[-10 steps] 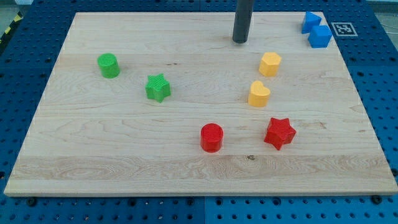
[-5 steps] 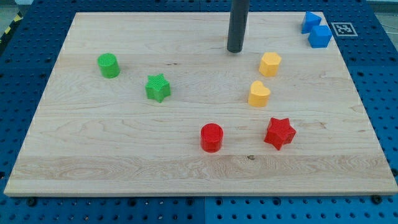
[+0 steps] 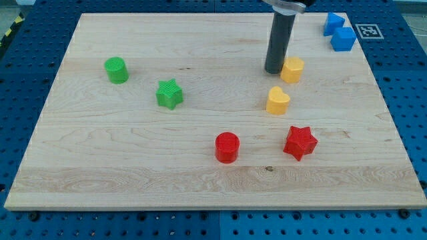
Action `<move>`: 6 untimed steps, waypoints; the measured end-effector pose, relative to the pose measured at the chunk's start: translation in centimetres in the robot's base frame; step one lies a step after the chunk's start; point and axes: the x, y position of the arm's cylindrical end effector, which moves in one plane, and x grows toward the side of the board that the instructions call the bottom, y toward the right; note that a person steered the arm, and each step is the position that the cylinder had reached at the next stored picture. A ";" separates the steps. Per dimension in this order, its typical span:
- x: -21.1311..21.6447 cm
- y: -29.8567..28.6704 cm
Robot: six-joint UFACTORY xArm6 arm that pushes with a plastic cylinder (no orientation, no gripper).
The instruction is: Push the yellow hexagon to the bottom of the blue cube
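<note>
The yellow hexagon (image 3: 292, 69) sits on the wooden board right of centre, in the upper half. My tip (image 3: 274, 70) stands right at its left side, touching or nearly touching it. The blue cube (image 3: 343, 39) is at the view's top right corner of the board, up and to the right of the hexagon. A second blue block (image 3: 333, 23) of unclear shape lies just above and left of the cube, touching it.
A yellow heart-like block (image 3: 278, 100) lies just below the hexagon. A red star (image 3: 299, 142) and a red cylinder (image 3: 227, 147) are lower down. A green star (image 3: 169, 94) and a green cylinder (image 3: 117, 69) are at the left.
My tip has moved down and to the right, from the board's top centre to the hexagon's left side. The hexagon has barely shifted, if at all. The other blocks have not moved.
</note>
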 end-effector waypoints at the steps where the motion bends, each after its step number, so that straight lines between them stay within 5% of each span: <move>1: 0.0 1.8; 6: 5.2 5.9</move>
